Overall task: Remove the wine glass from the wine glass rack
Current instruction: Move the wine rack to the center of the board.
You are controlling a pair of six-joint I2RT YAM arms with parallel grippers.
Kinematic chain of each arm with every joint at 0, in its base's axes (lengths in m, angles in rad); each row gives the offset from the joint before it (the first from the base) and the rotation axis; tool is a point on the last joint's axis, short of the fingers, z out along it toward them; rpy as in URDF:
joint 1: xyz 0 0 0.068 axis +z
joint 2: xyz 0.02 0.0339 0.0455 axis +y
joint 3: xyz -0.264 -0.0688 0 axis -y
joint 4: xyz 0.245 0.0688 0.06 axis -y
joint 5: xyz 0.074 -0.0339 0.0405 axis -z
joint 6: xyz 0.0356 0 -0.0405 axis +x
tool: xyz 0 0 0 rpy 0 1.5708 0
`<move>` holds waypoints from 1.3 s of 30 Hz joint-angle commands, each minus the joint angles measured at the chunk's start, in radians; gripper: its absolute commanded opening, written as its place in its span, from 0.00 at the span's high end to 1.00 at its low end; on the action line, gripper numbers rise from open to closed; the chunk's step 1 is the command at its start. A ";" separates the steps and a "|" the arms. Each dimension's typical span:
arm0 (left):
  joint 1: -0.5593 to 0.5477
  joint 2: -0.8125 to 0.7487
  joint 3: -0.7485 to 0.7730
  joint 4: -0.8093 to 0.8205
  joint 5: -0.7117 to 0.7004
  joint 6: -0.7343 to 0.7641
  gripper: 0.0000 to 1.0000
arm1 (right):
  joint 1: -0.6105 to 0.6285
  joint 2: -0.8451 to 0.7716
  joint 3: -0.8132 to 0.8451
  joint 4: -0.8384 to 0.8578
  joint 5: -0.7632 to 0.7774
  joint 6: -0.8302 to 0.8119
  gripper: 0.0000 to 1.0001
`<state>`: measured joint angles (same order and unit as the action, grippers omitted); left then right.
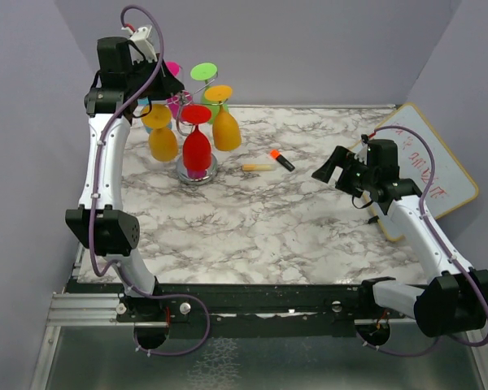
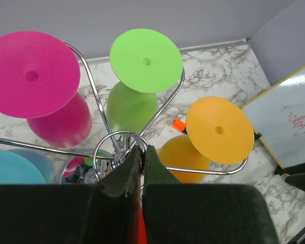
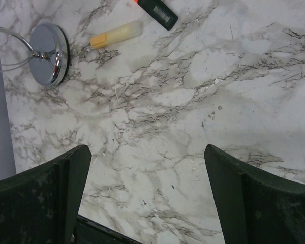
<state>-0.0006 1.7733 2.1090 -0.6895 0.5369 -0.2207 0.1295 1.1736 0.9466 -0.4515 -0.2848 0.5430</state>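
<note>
The wine glass rack [image 1: 185, 173] stands at the far left of the marble worktop [image 1: 268, 231], with its round chrome base [image 3: 50, 54] flat on the surface. Coloured glasses hang upside down from its arms: a pink wine glass [image 2: 33, 73], a green wine glass [image 2: 145, 60], an orange wine glass [image 2: 218, 129], a red wine glass [image 1: 197, 148] and a yellow wine glass [image 1: 161, 136]. The left end effector [image 2: 138, 151] is at the rack with its fingers pressed together, the tips gripping the wire ring [image 2: 102, 148] at the top of the stem. The right end effector [image 3: 147, 168] is spread wide over bare marble, well apart from the rack. A highlighter [image 1: 281, 159] and a yellow stick [image 1: 258, 166] lie between the two, and a whiteboard [image 1: 443, 175] lies at the right edge.
</note>
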 commanded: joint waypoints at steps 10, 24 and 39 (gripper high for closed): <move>-0.093 -0.173 -0.027 0.202 0.031 -0.001 1.00 | -0.002 0.006 -0.013 -0.010 -0.038 0.018 0.00; -0.182 -0.247 -0.184 0.232 -0.042 0.025 1.00 | -0.002 -0.005 -0.017 0.005 -0.061 0.020 0.00; -0.182 -0.346 -0.264 0.233 -0.149 0.052 0.35 | -0.002 -0.026 -0.022 0.148 -0.279 0.067 0.00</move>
<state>-0.1825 1.4559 1.8584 -0.4858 0.4412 -0.1783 0.1295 1.1717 0.9386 -0.3634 -0.4763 0.5945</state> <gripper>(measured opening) 0.556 0.998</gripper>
